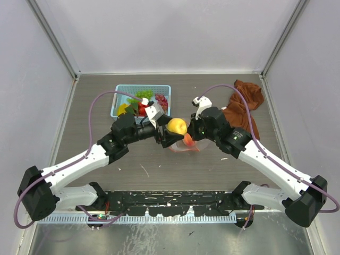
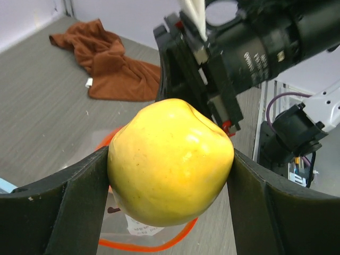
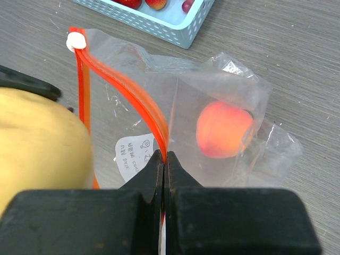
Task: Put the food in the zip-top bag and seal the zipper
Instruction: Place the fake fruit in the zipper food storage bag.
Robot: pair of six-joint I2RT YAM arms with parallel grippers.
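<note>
My left gripper (image 1: pixel 172 134) is shut on the yellow-orange peach (image 1: pixel 177 126), also large in the left wrist view (image 2: pixel 171 159), held just above the open mouth of the clear zip-top bag (image 3: pixel 212 95). My right gripper (image 3: pixel 163 158) is shut on the upper red-orange zipper strip (image 3: pixel 143 109) and holds the mouth open. The orange-red peach (image 3: pixel 223 129) lies inside the bag. The zipper loop (image 2: pixel 154 245) shows below the yellow peach. Grapes, strawberries and a yellow piece sit in the light-blue basket (image 1: pixel 119 95).
A rust-brown cloth (image 1: pixel 245 103) lies at the back right, also in the left wrist view (image 2: pixel 109 69). The basket's corner (image 3: pixel 175 26) lies just beyond the bag. White walls close in the table on three sides.
</note>
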